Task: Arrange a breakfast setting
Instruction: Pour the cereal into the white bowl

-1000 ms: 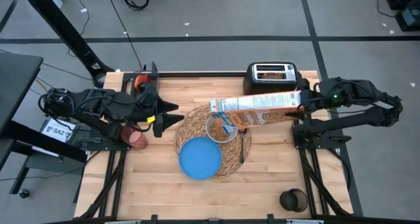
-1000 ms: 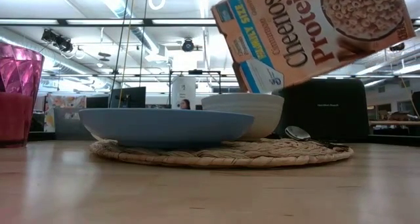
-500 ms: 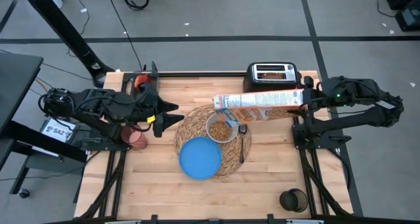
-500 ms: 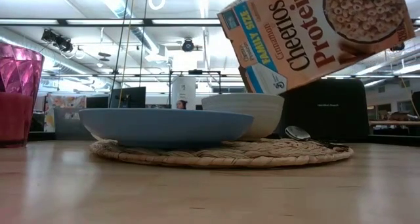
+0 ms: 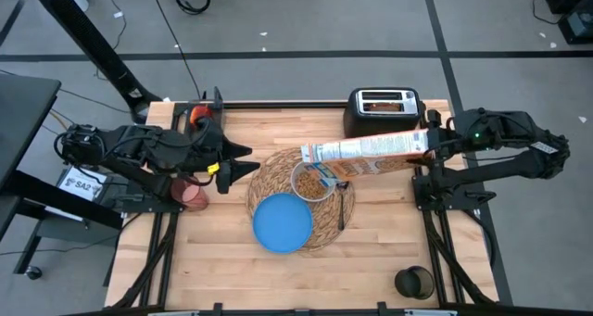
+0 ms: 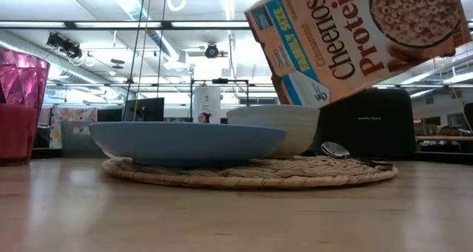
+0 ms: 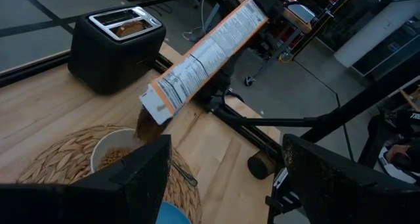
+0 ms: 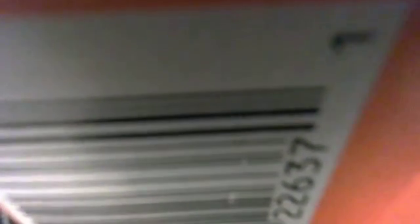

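Observation:
My right gripper (image 5: 430, 146) is shut on the orange Cheerios box (image 5: 366, 153), which it holds tilted above the table. The box's open end (image 7: 154, 109) hangs over the small white bowl (image 5: 313, 181), and brown cereal falls from it. The bowl, the blue plate (image 5: 283, 222) and the dark spoon (image 5: 342, 205) lie on the round woven placemat (image 5: 269, 182). The pink cup (image 5: 195, 195) stands at the left. Toast sits in the black toaster (image 5: 382, 109). My left gripper (image 5: 243, 165) is open and empty, left of the mat. I can partly make out what is likely the apple, behind my left gripper. My right gripper holds the box by its closed bottom end (image 5: 422, 145), coming from the table's right side. The box itself hides the fingers; the right wrist view shows only the barcode panel (image 8: 197, 119). The box is lifted clear and slopes down toward the bowl.
The toaster stands at the far edge behind the box. A dark round container (image 5: 414, 282) stands near the front right corner. Bare wood (image 5: 389, 242) lies in front of and right of the mat. My left arm (image 5: 139, 149) lies along the left edge.
My right gripper has hardly rolled the box about its long axis, so a narrower side still faces up in the high view. The box has shifted slightly toward the table's right edge, its open end still over the bowl. My left arm has kept still.

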Controlling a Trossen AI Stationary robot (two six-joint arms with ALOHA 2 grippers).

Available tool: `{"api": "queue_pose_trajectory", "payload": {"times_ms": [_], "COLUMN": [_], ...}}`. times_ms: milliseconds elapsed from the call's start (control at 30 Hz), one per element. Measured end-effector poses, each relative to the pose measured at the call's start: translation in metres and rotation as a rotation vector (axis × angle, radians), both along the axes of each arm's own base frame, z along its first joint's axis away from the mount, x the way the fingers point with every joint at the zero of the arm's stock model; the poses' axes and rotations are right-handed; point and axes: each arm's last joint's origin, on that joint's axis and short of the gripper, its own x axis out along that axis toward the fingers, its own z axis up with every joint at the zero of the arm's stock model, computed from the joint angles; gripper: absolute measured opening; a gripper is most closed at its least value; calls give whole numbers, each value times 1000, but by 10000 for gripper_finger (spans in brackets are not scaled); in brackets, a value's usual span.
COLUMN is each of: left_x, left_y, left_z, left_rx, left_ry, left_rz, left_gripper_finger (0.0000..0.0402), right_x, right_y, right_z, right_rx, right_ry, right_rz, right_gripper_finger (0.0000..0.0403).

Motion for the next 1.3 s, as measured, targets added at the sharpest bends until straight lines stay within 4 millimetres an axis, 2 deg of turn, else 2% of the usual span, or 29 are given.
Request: {"api": "queue_pose_trajectory", "payload": {"times_ms": [567, 767, 1067, 1300], "left_x": [0, 0, 0, 2], "left_y": [0, 0, 0, 0], "left_z": [0, 0, 0, 5], "left_rx": [-13, -17, -17, -3], "left_ry": [-3, -3, -3, -54], "left_rz": [4, 6, 6, -2], "left_gripper_finger": [295, 295, 295, 295], "right_x": [-1, -1, -4, -11], "right_y": [-1, 0, 1, 1], "right_z": [-1, -2, 9, 8], "right_rx": [-34, 8, 31, 56], "right_ry": [12, 20, -40, -72], "right_rz": [-11, -9, -2, -22], "right_gripper_finger": [277, 277, 277, 277]}}
